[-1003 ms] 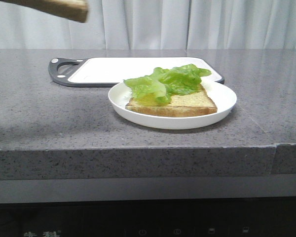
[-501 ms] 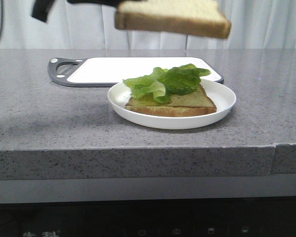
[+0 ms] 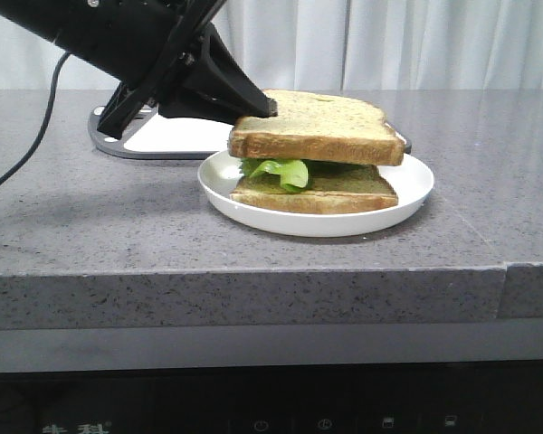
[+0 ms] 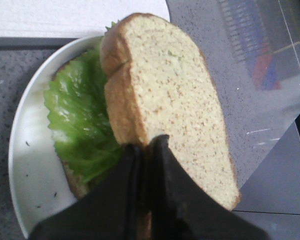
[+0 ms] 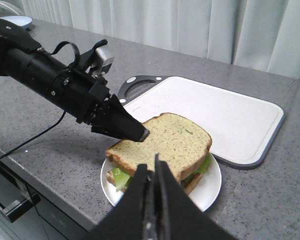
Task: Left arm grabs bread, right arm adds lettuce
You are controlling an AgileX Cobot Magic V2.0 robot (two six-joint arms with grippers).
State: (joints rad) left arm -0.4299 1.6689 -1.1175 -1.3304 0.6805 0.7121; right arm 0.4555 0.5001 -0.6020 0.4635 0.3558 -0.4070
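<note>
The bread (image 3: 317,127), a thick speckled slice, lies flat over the lettuce (image 3: 276,170), which sits on a thinner slice (image 3: 326,192) on a white plate (image 3: 412,192). My left gripper (image 3: 258,108) reaches in from the left and is shut on the bread's left edge. In the left wrist view the left gripper (image 4: 146,145) pinches the bread (image 4: 175,100) by its crust, with the lettuce (image 4: 75,115) underneath. My right gripper (image 5: 151,167) is shut and empty, off to the side of the bread (image 5: 170,137); the front view does not show it.
A white cutting board with a dark rim and handle (image 5: 215,115) lies just behind the plate (image 5: 207,187). The left arm's black cable (image 3: 23,158) trails over the grey counter at the left. The counter's front edge is close to the plate.
The left arm has come down from the top of the view and lowered the bread onto the lettuce, which it now covers almost entirely.
</note>
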